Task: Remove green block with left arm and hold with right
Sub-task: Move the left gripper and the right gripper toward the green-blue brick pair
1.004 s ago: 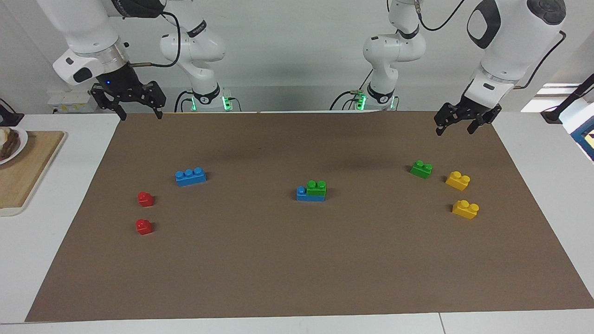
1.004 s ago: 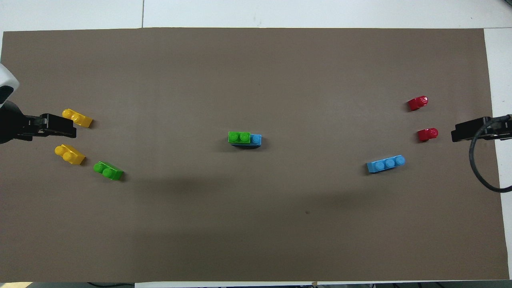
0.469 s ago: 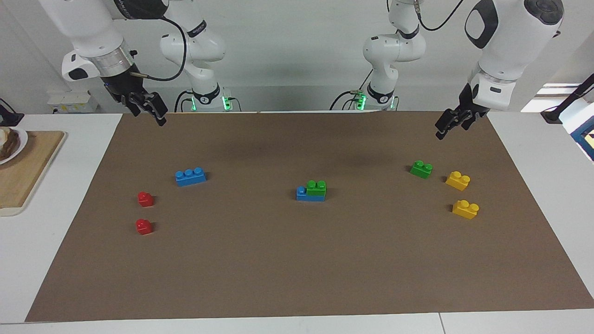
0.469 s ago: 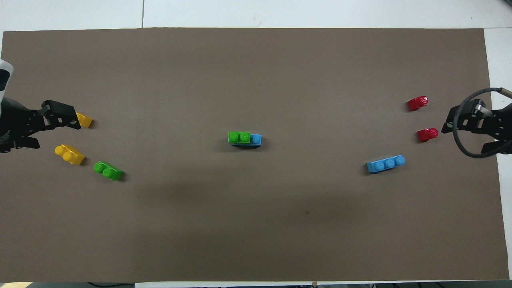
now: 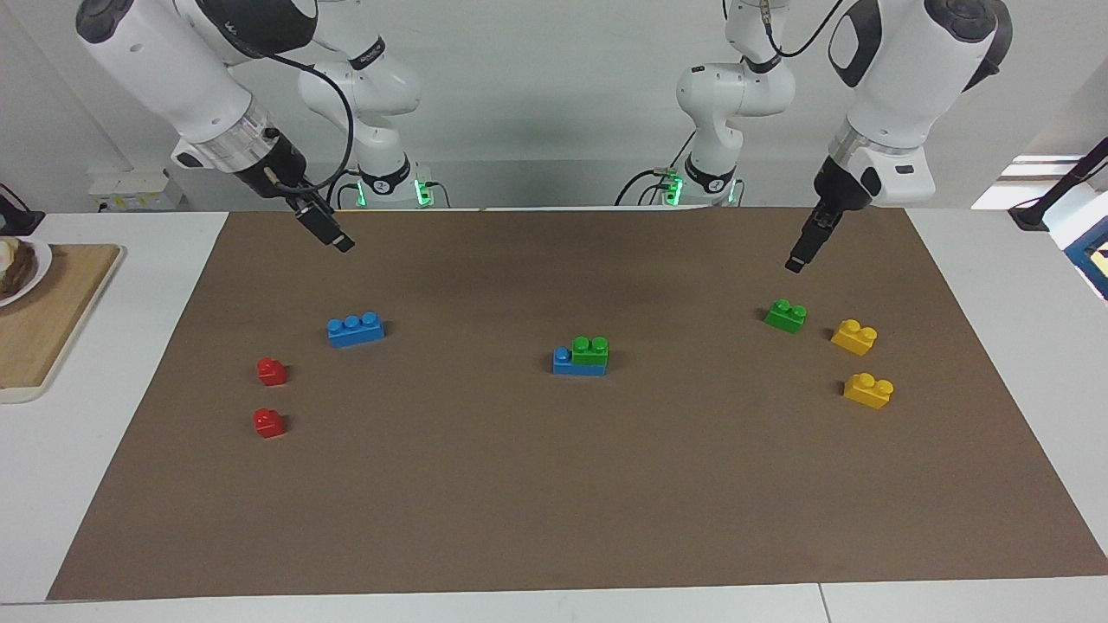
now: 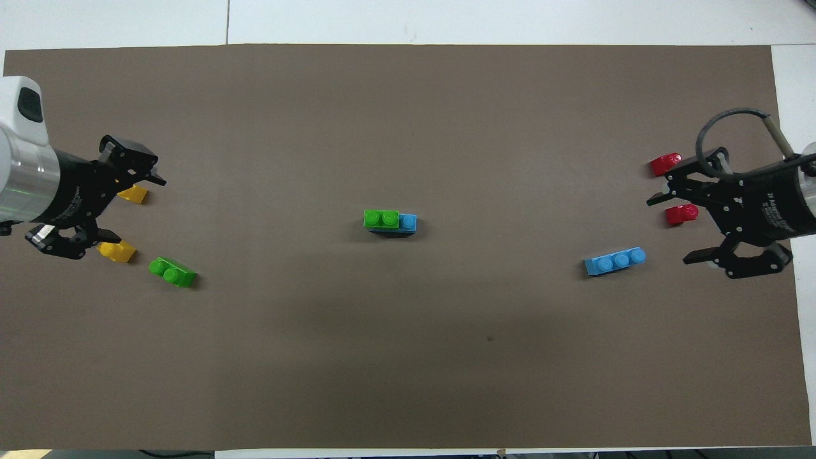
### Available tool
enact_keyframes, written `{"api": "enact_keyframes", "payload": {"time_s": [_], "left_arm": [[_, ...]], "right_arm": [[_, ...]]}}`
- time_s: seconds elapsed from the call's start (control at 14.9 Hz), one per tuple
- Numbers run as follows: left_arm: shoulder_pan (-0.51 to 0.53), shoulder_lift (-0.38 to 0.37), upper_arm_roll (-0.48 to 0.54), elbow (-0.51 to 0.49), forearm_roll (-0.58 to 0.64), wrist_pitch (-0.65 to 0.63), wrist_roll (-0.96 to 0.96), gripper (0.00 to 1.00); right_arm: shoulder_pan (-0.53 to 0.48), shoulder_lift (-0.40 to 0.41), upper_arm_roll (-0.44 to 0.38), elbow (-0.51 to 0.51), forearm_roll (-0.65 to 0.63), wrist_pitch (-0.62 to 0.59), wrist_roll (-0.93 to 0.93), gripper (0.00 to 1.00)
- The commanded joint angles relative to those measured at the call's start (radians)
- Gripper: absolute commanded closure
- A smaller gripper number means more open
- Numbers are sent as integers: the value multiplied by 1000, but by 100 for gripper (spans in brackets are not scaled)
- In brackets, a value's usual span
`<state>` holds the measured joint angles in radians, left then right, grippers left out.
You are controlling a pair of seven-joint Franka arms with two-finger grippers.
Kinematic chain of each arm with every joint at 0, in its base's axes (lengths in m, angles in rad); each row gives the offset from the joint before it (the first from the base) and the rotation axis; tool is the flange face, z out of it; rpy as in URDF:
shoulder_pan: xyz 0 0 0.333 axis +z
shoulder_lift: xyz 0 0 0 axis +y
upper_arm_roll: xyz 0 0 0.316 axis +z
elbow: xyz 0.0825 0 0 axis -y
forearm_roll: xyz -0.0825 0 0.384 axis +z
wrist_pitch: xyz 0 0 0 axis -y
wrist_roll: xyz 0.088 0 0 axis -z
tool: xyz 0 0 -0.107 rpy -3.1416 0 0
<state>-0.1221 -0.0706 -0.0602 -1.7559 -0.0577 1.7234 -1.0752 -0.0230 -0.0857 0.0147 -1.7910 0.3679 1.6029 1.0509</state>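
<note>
A green block (image 5: 590,350) sits pressed onto one end of a blue brick (image 5: 576,367) at the middle of the mat; both also show in the overhead view, green block (image 6: 381,218), blue brick (image 6: 408,222). A second, loose green block (image 5: 785,316) (image 6: 172,272) lies toward the left arm's end. My left gripper (image 5: 795,262) (image 6: 124,217) is open and empty, up in the air over the mat by the loose green block. My right gripper (image 5: 340,243) (image 6: 666,231) is open and empty, up over the mat by the red bricks.
Two yellow bricks (image 5: 854,337) (image 5: 868,390) lie beside the loose green block. A loose blue three-stud brick (image 5: 356,329) and two red bricks (image 5: 272,371) (image 5: 268,423) lie toward the right arm's end. A wooden board (image 5: 52,311) lies off the mat there.
Both grippers have turned and come in from the mat's ends toward its middle, the right one a little lower. No brick has moved.
</note>
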Motion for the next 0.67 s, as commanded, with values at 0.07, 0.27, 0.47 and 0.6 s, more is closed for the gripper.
{"api": "enact_keyframes", "payload": {"time_s": [0.07, 0.27, 0.47, 0.6], "left_arm": [[-103, -31, 13, -63, -10, 73, -297, 0], [-169, -29, 11, -80, -10, 119, -524, 0], [-237, -11, 11, -97, -10, 147, -675, 0], [-284, 37, 11, -97, -10, 171, -747, 0]], "right_arm": [[-5, 36, 2, -86, 178, 89, 104, 11], [27, 101, 2, -111, 300, 132, 162, 11], [50, 176, 4, -111, 409, 175, 216, 10], [92, 210, 4, -111, 453, 242, 282, 10]]}}
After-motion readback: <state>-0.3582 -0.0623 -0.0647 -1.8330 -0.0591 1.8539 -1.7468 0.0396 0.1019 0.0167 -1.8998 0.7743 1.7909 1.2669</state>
